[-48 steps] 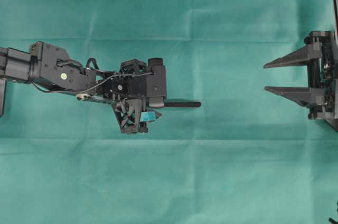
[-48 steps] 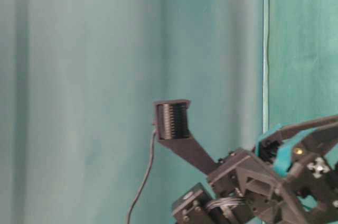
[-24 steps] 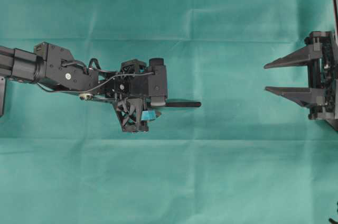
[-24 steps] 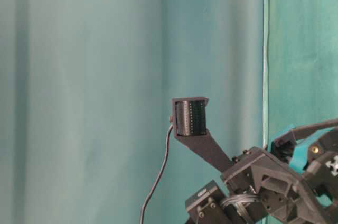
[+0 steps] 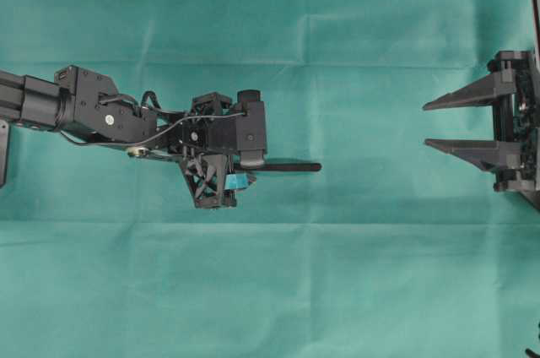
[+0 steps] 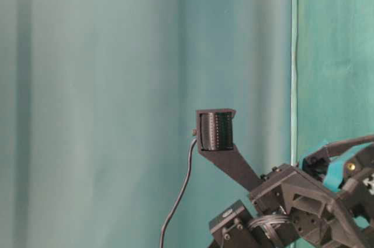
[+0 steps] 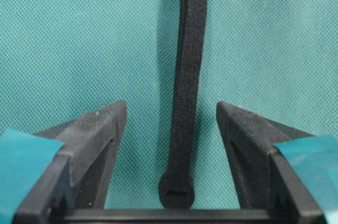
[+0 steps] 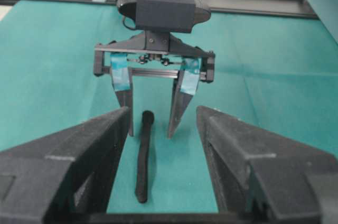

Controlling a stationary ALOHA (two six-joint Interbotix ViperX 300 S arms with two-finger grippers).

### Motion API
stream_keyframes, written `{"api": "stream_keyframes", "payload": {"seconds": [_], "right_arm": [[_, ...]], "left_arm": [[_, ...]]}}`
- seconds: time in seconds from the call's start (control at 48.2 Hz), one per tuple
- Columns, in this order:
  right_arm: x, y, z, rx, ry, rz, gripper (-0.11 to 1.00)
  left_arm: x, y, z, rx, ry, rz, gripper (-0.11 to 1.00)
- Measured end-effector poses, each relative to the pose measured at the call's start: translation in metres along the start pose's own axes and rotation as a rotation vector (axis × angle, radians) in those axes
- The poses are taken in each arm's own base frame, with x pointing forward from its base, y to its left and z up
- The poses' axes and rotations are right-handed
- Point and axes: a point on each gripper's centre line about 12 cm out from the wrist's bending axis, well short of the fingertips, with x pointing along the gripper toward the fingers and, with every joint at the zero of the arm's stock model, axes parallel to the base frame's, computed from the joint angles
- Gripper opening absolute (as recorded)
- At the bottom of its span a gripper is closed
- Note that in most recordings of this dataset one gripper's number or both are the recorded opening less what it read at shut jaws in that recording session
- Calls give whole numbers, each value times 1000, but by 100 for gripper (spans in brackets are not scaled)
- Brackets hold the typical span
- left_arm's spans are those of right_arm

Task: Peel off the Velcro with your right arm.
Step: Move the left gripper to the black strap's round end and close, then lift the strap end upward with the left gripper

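Surface: you have a green cloth (image 5: 354, 273) over the whole table, with faint fold creases crossing it in the overhead view; up close its weave shows as fine dots.
Room: behind the table, in the right wrist view, you can see a dark frame rail (image 8: 253, 2) along the far edge; in the table-level view a green backdrop (image 6: 87, 84) with soft vertical folds fills the background.
Velcro: your strap (image 7: 186, 92) lies flat on the cloth, straight, its rounded knob end toward the left arm's wrist and its length running out toward the right arm.
Left gripper: yours (image 7: 171, 129) hangs low over the cloth with its teal-taped fingers (image 8: 180, 102) spread wide, one on each side of the strap's knob end, neither touching it.
Right gripper: yours (image 5: 426, 125) sits at the right edge of the overhead view, well apart from the strap, its plain black pointed fingers (image 8: 68, 155) parted and holding nothing.
Cable: a thin grey lead (image 6: 178, 201) hangs from the left arm's wrist camera in the table-level view.
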Motion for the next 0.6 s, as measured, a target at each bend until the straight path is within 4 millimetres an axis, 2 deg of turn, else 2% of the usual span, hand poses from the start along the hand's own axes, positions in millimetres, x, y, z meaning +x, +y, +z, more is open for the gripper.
{"api": "stream_keyframes", "payload": {"seconds": [0.062,0.125,0.332,0.602], "right_arm": [[0,0,0,0,0,-2,22],[0,0,-1,0,1,-2,22],[0,0,0,0,0,-2,22],[0,0,0,0,0,0,22]], "left_arm": [[0,1,0,-1,1,1,65],[0,1,-1,-1,1,1,59],[0,0,-7,3,17,1,11],[0,0,-8,3,18,0,10]]}}
